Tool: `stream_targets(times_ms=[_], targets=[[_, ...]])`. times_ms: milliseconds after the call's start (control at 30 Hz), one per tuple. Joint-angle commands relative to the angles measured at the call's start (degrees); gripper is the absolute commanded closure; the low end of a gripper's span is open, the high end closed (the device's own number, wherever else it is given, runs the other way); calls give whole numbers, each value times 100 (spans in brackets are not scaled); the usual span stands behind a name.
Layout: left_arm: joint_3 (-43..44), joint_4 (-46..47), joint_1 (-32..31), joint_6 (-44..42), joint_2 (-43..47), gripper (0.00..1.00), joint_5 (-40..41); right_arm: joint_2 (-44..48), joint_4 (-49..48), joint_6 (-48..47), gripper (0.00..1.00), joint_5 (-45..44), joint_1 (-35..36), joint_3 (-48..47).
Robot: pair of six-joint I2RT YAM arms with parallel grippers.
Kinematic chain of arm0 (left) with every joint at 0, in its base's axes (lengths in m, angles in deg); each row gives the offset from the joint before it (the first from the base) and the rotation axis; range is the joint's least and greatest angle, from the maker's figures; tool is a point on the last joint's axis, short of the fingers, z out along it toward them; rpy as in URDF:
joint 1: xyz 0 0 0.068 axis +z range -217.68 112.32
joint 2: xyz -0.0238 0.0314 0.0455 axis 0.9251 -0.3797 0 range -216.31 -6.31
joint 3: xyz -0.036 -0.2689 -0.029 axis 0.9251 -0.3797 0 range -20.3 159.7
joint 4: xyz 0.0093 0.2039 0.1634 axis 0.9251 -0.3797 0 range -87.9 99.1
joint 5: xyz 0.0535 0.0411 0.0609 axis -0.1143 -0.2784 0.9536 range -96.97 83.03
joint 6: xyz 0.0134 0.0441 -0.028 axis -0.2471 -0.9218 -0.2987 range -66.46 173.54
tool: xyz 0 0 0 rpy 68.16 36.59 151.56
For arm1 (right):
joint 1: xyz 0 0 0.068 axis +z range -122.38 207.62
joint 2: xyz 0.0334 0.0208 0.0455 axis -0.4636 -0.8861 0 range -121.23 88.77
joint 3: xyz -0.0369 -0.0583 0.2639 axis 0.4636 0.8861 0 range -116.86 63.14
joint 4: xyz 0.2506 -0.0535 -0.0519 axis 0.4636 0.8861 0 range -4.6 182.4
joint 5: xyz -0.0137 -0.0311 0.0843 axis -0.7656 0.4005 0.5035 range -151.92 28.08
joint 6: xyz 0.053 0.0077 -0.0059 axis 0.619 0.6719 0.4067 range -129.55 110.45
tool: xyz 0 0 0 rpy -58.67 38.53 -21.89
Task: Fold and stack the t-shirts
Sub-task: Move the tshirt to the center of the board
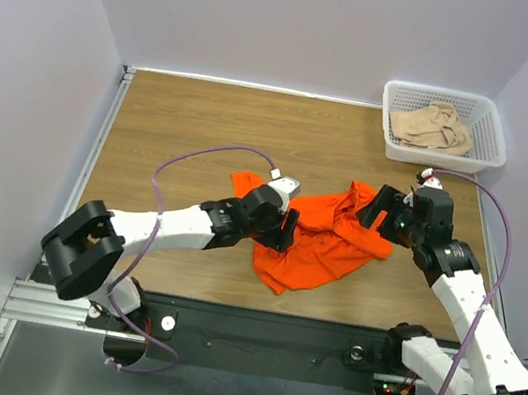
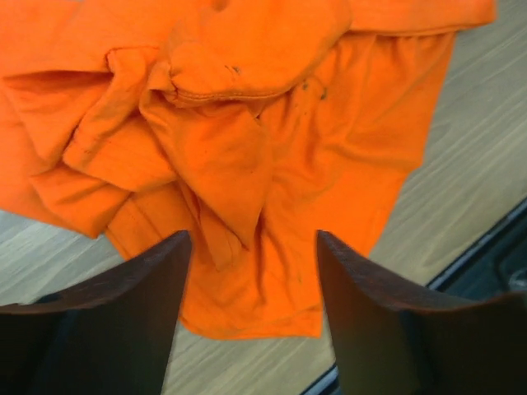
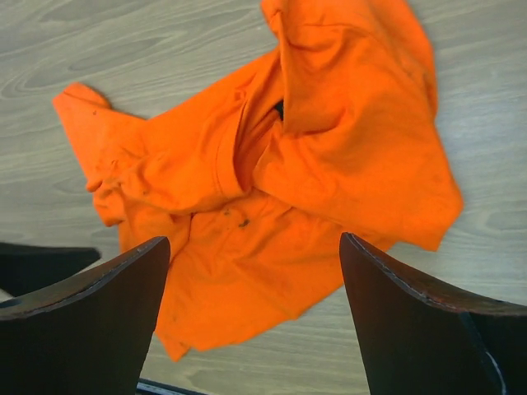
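- Orange t-shirt [image 1: 322, 243] lies crumpled on the tabletop [image 1: 206, 117], a little toward 6 o'clock from centre, its long axis roughly 9-to-3.
- Left fingers [image 2: 140, 296] hover spread over its 9 o'clock side, gripping nothing. Right fingers [image 3: 412, 313] stand wide at its 3 o'clock edge, less near.
- The cloth is bunched, its folds overlapping.
- Beige t-shirt [image 1: 436, 127] sits heaped in the basket [image 1: 449, 92] at 1 o'clock.

Overhead view; close wrist views share orange t-shirt [image 2: 247, 164].

Left pincer [image 2: 252, 240] and right pincer [image 3: 254, 240], jaws wide apart, empty
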Motion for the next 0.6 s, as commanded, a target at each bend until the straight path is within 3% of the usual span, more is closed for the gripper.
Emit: stream_targets(times_ms=[0, 567], targets=[[476, 136, -137, -219, -284, 33, 403, 254, 48, 229, 11, 364, 15, 188], [450, 215, -137, 651, -1111, 41, 456, 579, 206, 466, 16, 496, 24, 530]])
